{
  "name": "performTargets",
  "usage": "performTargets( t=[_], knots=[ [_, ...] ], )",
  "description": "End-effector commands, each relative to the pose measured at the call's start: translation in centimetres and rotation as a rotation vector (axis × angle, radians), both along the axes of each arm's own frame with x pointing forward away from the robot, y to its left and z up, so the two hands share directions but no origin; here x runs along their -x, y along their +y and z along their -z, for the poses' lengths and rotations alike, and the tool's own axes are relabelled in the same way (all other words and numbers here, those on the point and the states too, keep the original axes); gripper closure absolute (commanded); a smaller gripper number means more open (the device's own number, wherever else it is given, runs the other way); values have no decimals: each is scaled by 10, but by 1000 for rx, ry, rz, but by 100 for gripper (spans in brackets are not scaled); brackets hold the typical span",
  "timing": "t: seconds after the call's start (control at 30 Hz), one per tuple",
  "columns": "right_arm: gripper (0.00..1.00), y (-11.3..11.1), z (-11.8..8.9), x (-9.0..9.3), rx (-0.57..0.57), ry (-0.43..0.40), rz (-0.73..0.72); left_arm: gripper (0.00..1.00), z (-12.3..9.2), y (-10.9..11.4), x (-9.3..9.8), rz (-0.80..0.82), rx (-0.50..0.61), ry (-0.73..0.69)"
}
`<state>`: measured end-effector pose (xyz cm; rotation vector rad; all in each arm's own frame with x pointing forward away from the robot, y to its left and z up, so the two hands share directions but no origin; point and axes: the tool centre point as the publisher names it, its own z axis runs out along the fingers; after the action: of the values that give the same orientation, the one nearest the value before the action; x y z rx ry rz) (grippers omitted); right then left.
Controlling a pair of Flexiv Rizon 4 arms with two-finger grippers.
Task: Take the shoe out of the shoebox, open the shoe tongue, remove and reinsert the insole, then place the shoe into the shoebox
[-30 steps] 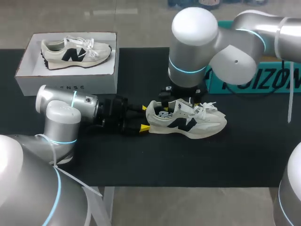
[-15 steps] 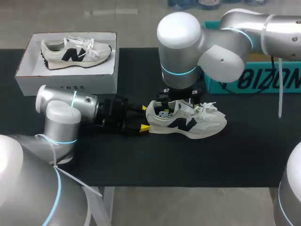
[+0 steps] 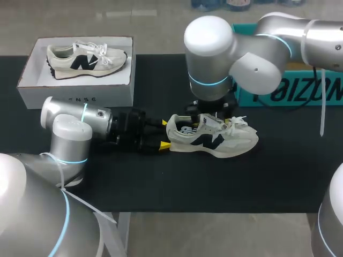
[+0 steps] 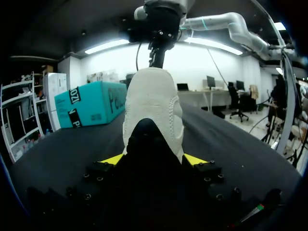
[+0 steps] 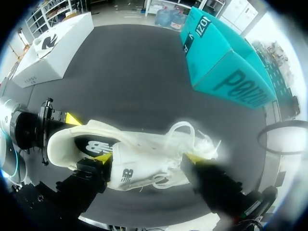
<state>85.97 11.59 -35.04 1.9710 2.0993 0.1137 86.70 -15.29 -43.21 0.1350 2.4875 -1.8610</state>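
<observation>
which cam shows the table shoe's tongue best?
Right wrist view: the tongue sits close, seen from above. Head view shows it small under the right arm; left wrist view shows only the shoe's heel.

Black worktop (image 3: pixel 214 182) carrying three things.
A white shoebox (image 3: pixel 75 92) sits at its far left, a cream shoe (image 3: pixel 214 140) stands on its sole near the middle, and a teal box (image 3: pixel 300 91) rests far right.

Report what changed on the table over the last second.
The right arm swung left, then eased back slightly; the right gripper stayed over the shoe. Unchanged: the left gripper clamped on the heel, the shoe's position, the box.
</observation>
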Motion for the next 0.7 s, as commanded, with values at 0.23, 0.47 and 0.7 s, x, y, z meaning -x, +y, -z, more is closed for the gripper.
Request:
performTargets(
  t=[0.23,0.47,0.7],
  knots=[
    [100,-17,-8,4,-3,-14,3,100,2,-2,0,0,-1,-1],
    [100,-28,-21,5,-13,-39,25,100,2,-2,0,0,-1,-1],
    [100,-44,-29,6,-36,-54,63,100,2,-2,0,0,-1,-1]
  ],
)
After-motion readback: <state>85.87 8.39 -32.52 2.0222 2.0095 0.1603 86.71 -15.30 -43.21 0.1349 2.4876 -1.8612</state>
